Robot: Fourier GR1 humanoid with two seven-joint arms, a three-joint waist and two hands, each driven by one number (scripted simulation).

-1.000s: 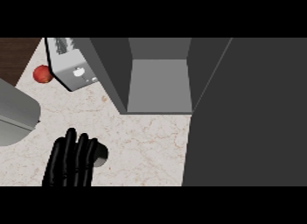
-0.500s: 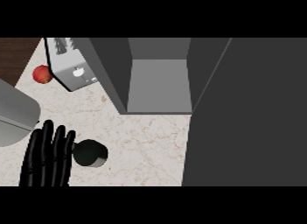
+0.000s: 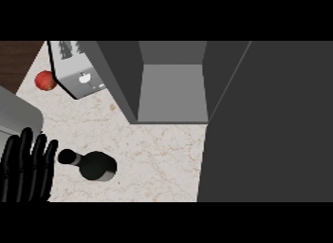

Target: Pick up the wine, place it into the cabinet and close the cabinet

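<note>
item: left hand (image 3: 25,166); low left of the view, fingers straight and apart, pointing up, clamped on nothing; right hand not in view.
item: wine bottle (image 3: 97,167); dark, on the desk (image 3: 161,161) just right of my fingers, neck toward them; whether we touch, or whether it stands or leans, i cannot tell.
item: cabinet (image 3: 170,90); beyond the bottle, up and to the right, open; nothing shows on its grey floor; its door (image 3: 281,123) is swung wide along the right.
step in hand, as i judge it: the grasp; turn the palm to the bottle's body, not the thin neck; curl round it before lifting; carry it in clear of the cabinet's left wall.
also present: toaster (image 3: 76,71); apple (image 3: 45,80) beside it.
</note>
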